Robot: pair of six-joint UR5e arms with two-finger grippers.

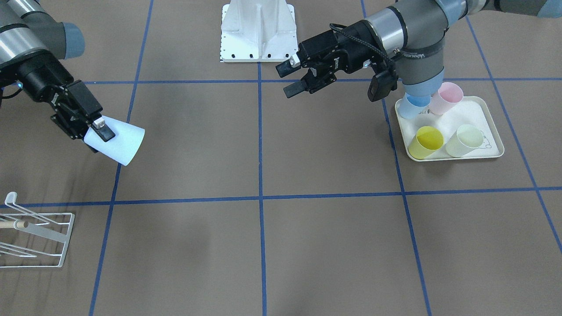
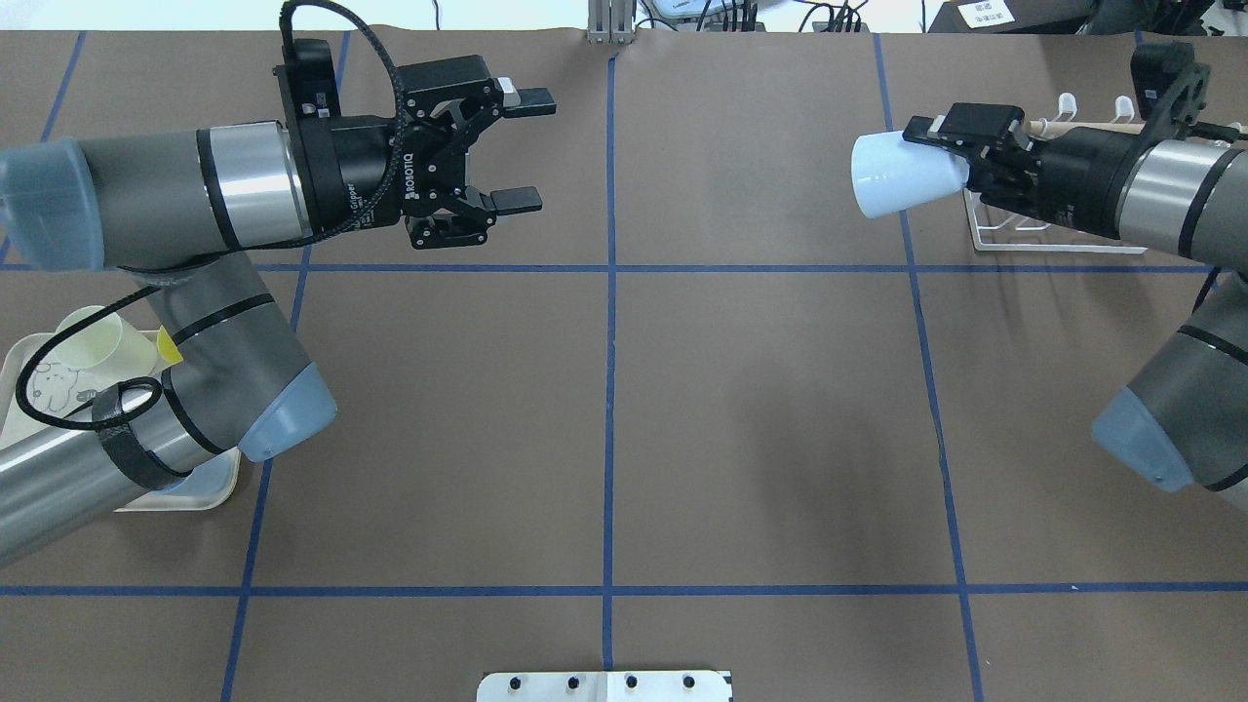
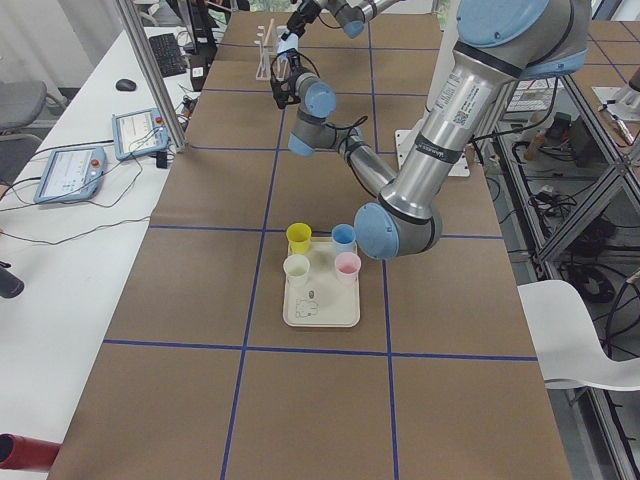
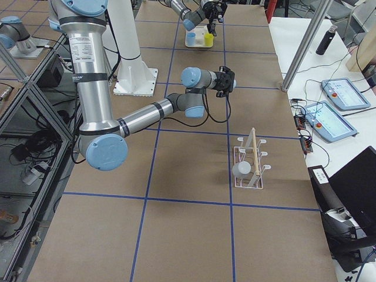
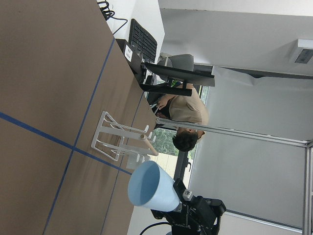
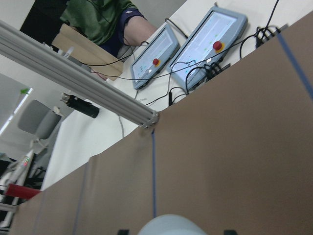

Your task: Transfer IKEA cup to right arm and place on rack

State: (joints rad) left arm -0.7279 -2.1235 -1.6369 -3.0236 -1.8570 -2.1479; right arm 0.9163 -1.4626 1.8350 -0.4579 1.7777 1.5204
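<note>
- Pale blue cup (image 2: 902, 175): one. It is held off the table at about 2 o'clock in the overhead view, lying sideways with its rim toward the table's middle. It is apart from the rack and not on it.
- Right gripper (image 1: 97, 139): one. Its fingers are clamped across the cup's narrow base end, and the lower finger is hidden behind the cup.
- Left gripper (image 2: 525, 151): one, at about 11 o'clock overhead. Its fingers are spread wide with nothing between them, and "ROBOTIQ" reads on its body.
- Rack (image 1: 37, 237): one, of white wire with a wooden dowel, standing on the table at about 2 o'clock overhead. There the right gripper covers much of it, and the front-facing view cuts it off at the edge.
- Greyish shape (image 4: 241, 170): one rounded form among the rack's prongs in the right side view, too small to identify.
- Tray (image 1: 480, 109): one, cream, at about 8 o'clock overhead. It carries a small animal drawing and a short line of print too small to read.
- Four cups stand mouth-up on the tray: blue cup (image 1: 412, 107), pink cup (image 1: 448, 97), yellow cup (image 1: 425, 142) and pale green cup (image 1: 464, 140). The left arm's elbow partly hides the blue one.
- Control pendants (image 6: 210, 39): two, each with a red button, on the side bench.
</note>
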